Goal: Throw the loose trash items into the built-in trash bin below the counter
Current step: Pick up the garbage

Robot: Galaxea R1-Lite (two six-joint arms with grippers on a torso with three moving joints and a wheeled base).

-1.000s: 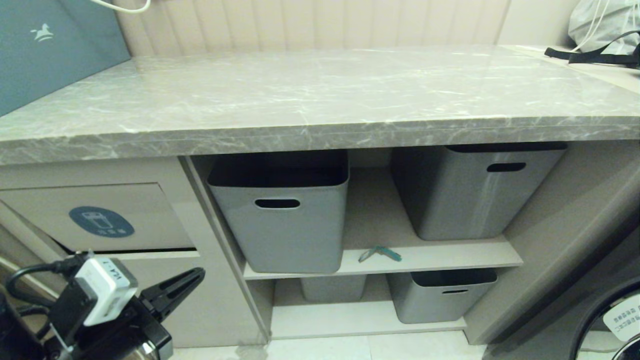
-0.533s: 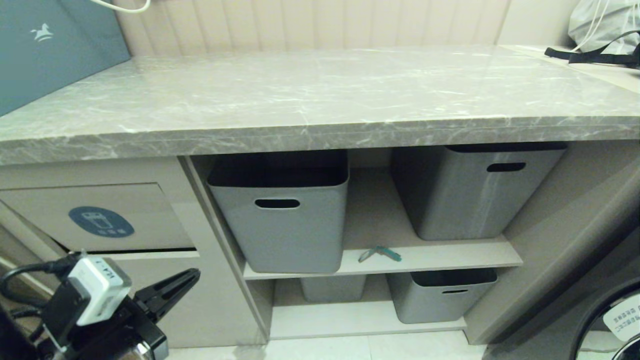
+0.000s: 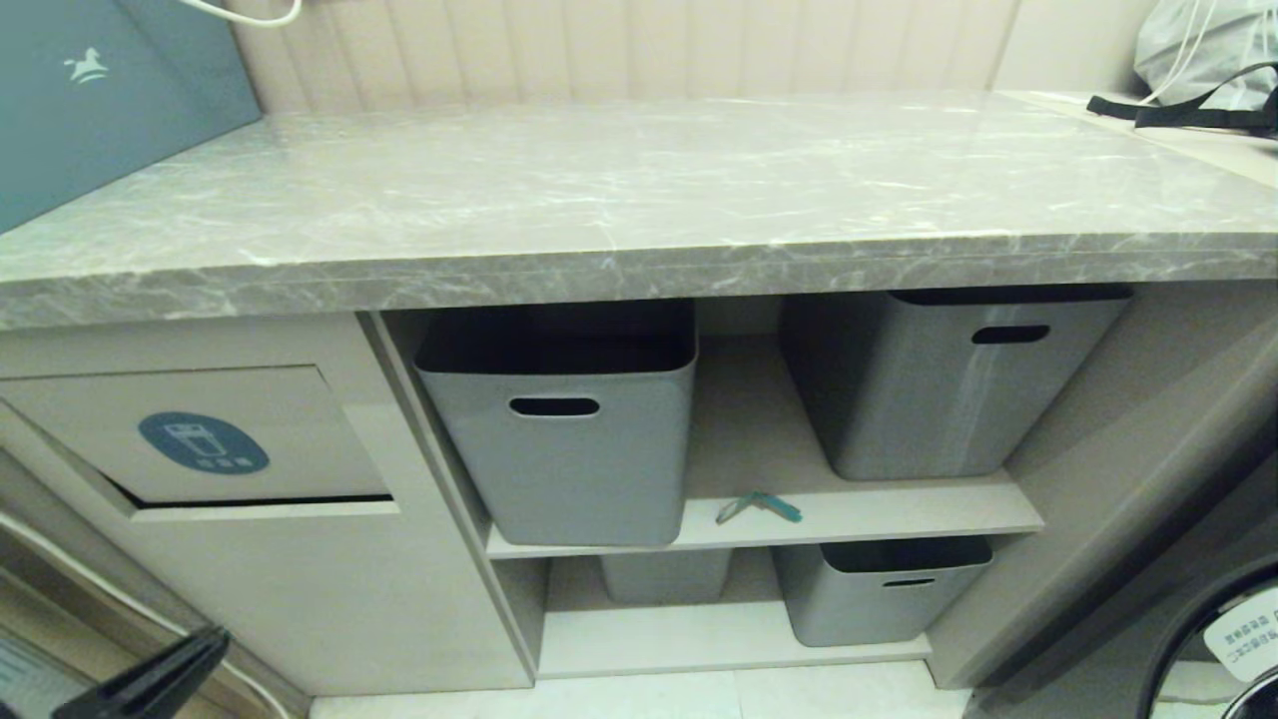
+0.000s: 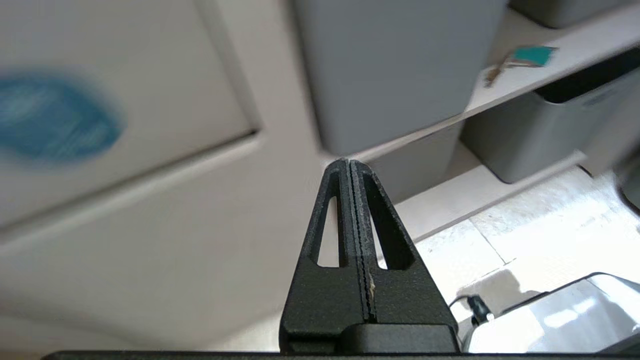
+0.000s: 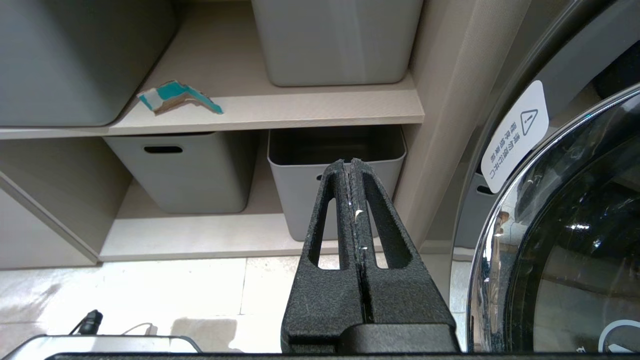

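Observation:
One loose trash item, a torn turquoise-and-tan wrapper strip (image 3: pixel 759 507) (image 5: pixel 176 97) (image 4: pixel 522 59), lies on the upper shelf between two grey tubs. The built-in trash bin (image 3: pixel 195 434) (image 4: pixel 100 125) is a beige flap with a dark blue oval sticker, at the left under the counter, with a dark slot along its lower edge. My left gripper (image 3: pixel 215 639) (image 4: pixel 349 162) is shut and empty, low at the bottom left, below the flap. My right gripper (image 5: pixel 348 161) is shut and empty, parked low, pointing at a lower tub.
Grey tubs (image 3: pixel 559 429) (image 3: pixel 939 379) stand on the upper shelf, others (image 3: pixel 879 589) on the lower one. A marble counter (image 3: pixel 639 200) overhangs them. A round washer door (image 5: pixel 560 235) is at the right. A teal box (image 3: pixel 90 90) leans at the back left.
My left arm has moved level to the left; its wrist and camera have left the head view, and only the shut fingers show at the bottom left corner.

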